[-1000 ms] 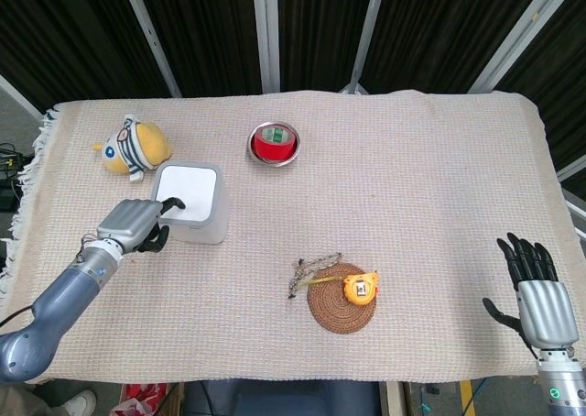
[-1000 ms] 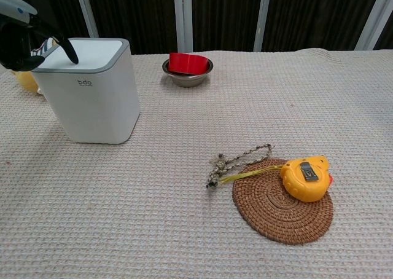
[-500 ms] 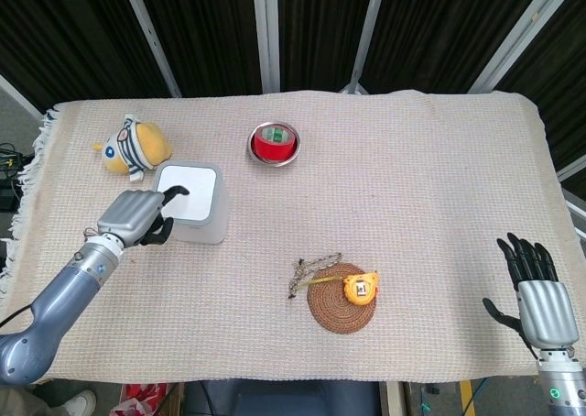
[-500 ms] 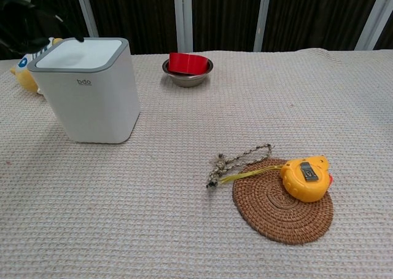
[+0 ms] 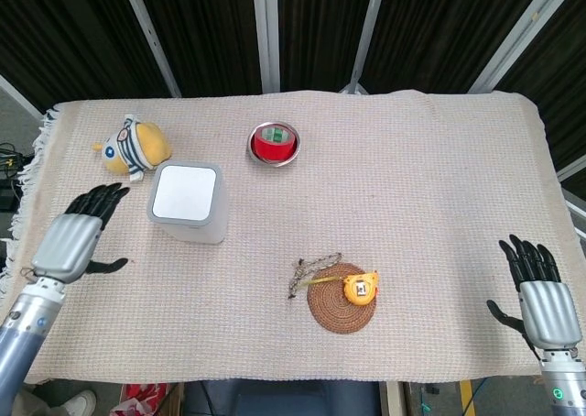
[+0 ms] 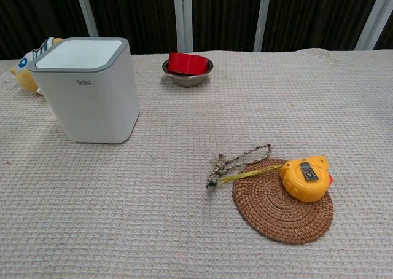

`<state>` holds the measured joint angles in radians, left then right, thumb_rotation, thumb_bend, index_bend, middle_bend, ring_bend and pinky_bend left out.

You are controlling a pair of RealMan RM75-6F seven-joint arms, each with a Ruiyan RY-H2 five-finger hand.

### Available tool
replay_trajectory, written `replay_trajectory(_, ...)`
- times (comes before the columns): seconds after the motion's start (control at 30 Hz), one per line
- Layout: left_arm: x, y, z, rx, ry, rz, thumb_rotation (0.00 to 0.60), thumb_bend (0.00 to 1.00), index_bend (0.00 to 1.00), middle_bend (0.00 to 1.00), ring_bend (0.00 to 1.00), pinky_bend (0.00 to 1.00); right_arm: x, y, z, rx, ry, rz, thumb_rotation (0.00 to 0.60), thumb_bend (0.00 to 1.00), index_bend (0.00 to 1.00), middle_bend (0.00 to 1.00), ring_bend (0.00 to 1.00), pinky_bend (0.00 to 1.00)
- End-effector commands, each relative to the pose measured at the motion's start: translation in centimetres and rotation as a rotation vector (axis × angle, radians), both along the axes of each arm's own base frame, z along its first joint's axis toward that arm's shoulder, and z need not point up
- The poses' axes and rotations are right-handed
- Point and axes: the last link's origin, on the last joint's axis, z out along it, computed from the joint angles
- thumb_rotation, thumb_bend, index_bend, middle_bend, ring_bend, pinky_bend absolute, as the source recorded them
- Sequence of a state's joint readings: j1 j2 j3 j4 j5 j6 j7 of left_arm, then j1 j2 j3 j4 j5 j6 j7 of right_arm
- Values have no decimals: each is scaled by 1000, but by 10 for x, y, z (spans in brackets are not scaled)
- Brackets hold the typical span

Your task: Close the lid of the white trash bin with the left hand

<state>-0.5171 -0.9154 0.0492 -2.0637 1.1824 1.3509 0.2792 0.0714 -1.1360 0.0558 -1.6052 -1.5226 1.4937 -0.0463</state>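
The white trash bin (image 5: 188,202) (image 6: 89,90) stands on the left part of the table, its flat white lid (image 5: 183,193) (image 6: 78,53) lying level inside the grey rim. My left hand (image 5: 76,235) hovers well to the left of the bin, fingers spread and holding nothing; the chest view does not show it. At the front right corner my right hand (image 5: 540,297) hovers with fingers apart and empty.
A yellow striped plush toy (image 5: 133,146) (image 6: 27,67) lies behind the bin on the left. A metal bowl with a red object (image 5: 274,144) (image 6: 188,68) sits at the back centre. An orange tape measure (image 5: 361,287) (image 6: 305,177) lies on a woven coaster (image 5: 340,301) beside a cord.
My left hand has lifted off the bin lid, drawn back to the left and spread its fingers. The lid stays flat. The right hand has not moved.
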Motion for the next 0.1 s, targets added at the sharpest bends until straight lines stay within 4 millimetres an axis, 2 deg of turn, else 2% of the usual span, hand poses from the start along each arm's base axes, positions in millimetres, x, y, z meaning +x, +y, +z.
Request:
replay_trajectory(0.03,-71,-60,-18,80,16,39,600,100,0,0,0,10,1,0,1,-4,10,3,600,237,0,0,0,0)
replay_trajectory(0.1,-84,-69,-17,109,19,34,600,97,0,0,0,0,1,1,0,-5,13,5,600,237,0,0,0,0)
